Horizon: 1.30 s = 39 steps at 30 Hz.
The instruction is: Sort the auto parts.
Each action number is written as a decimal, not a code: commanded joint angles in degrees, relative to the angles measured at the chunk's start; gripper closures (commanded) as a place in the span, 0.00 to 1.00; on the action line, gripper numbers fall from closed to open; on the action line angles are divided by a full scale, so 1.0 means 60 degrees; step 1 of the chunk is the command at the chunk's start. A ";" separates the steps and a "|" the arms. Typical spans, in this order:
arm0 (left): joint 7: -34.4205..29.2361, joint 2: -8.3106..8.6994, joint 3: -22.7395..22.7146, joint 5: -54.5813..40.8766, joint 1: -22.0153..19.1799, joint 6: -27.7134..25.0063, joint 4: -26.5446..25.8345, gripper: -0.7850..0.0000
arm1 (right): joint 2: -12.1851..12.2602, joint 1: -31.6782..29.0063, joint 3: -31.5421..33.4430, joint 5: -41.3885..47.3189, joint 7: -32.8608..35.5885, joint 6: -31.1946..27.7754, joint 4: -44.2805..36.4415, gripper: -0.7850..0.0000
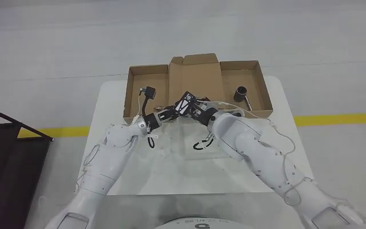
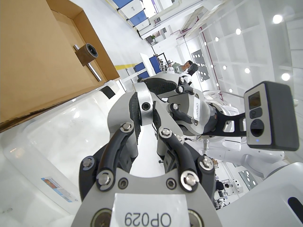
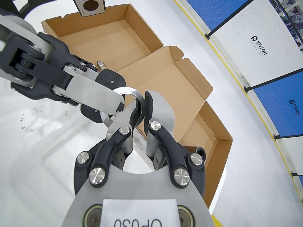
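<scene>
Left gripper (image 2: pixel 144 112): clamped on silver metal ring (image 3: pixel 126 90)
Right gripper (image 3: pixel 140 107): pinching ring's rim
Handover tip: left grip firm before right lets go

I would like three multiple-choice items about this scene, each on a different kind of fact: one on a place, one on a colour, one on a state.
1. Where is the dark cylinder part?
A. on the table
B. in the end compartment of the cardboard box on the robot's right
C. in a gripper

2. What colour is the metal ring?
A. silver
B. black
C. orange

3. What is the state of the metal ring?
A. lying in the box
B. lying on the table
C. held in the air by the left gripper

Answers:
1 B: the top view shows it on the floor of that compartment.
2 A: the right wrist view shows a bright silver band.
3 C: both wrist views show the left gripper pinching it, clear of any surface.
</scene>
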 commanded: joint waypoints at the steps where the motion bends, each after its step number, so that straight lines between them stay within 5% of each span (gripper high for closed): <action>1: 0.0014 0.0009 -0.0008 -0.0004 0.0008 0.0006 -0.0011 1.00 | -0.0023 -0.0007 -0.0015 -0.0051 0.0015 -0.0024 -0.0021 1.00; 8: 0.0190 0.0040 -0.0010 0.0191 0.0025 0.0105 -0.0025 1.00 | -0.0093 -0.0126 0.0043 -0.0088 -0.0058 -0.0147 -0.0136 1.00; 9: 0.0220 0.0044 -0.0009 0.0221 0.0030 0.0123 -0.0029 1.00 | -0.0094 -0.0163 0.0089 -0.0059 -0.0118 -0.0182 -0.0164 0.74; 10: 0.0254 0.0049 -0.0016 0.0264 0.0035 0.0137 -0.0028 1.00 | -0.0091 -0.0209 0.0154 -0.0056 -0.0161 -0.0194 -0.0195 0.65; 22: 0.0517 0.0165 -0.0331 0.0597 0.0190 -0.0002 -0.0269 1.00 | 0.0078 -0.1397 0.1371 -0.0360 -0.1035 -0.0055 -0.0945 0.61; 28: 0.1180 0.0419 -0.1563 0.1630 0.0311 0.0185 -0.0444 1.00 | 0.0210 -0.2367 0.2281 -0.0404 -0.1606 0.0083 -0.1161 0.60; 33: 0.1904 0.0584 -0.2317 0.2977 0.0027 0.0698 0.0511 1.00 | 0.0235 -0.2748 0.2564 -0.0455 -0.1920 0.0041 -0.1166 0.54; 37: 0.2458 0.0600 -0.2260 0.3982 -0.0506 0.0810 0.1829 1.00 | 0.0214 -0.2845 0.2610 -0.0526 -0.1932 0.0129 -0.1140 0.50; 39: 0.2570 0.0585 -0.2090 0.4411 -0.0759 0.0883 0.2335 1.00 | 0.0203 -0.2865 0.2618 -0.0552 -0.1916 0.0154 -0.1120 0.40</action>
